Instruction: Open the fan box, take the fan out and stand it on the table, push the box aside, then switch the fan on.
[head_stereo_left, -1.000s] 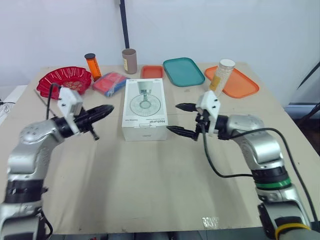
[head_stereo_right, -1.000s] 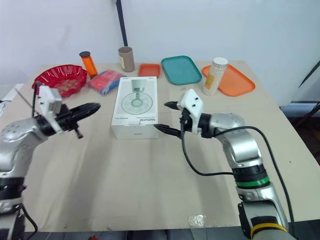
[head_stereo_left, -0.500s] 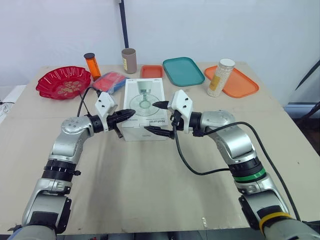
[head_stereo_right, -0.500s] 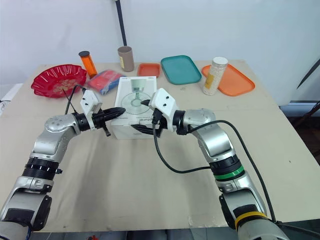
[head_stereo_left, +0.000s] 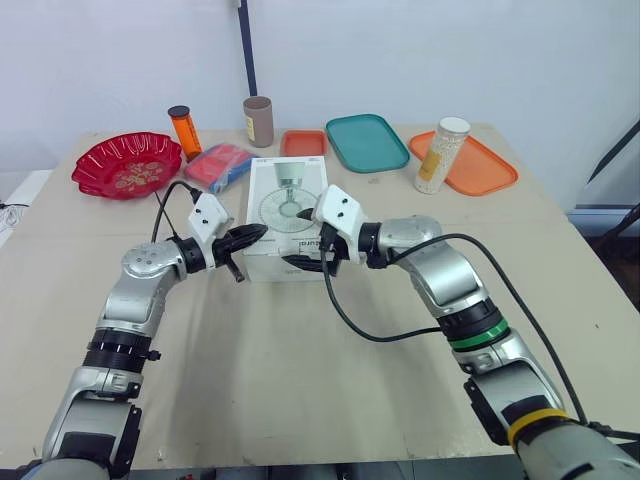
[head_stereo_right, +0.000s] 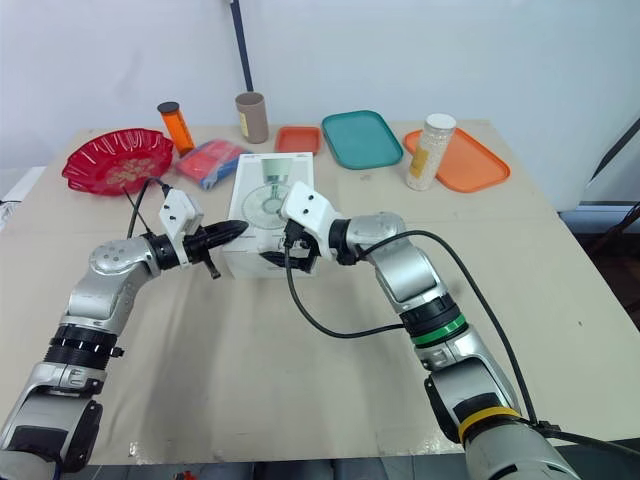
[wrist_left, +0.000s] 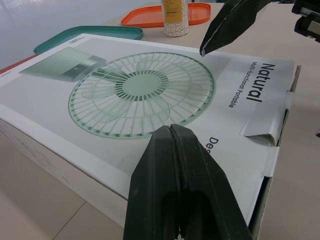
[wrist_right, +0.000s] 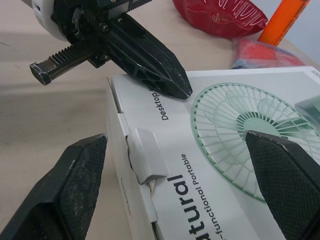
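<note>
Box-opening step, barely begun. Head view: flat white cardboard fan box (head_stereo_left: 288, 205) lies unopened on beige table (head_stereo_left: 300, 380), left gripper (head_stereo_left: 258, 232) at its near left corner. Left wrist: jaws pressed together, empty. Right wrist: right gripper (wrist_right: 175, 140) spread wide, empty, straddling the tabbed end flap (wrist_right: 146, 161). Next likely: pry that flap.

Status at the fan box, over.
Left gripper shut, tip at near corner of fan box. Right gripper open, jaws straddling the taped end flap. Box closed; nothing in the way.
</note>
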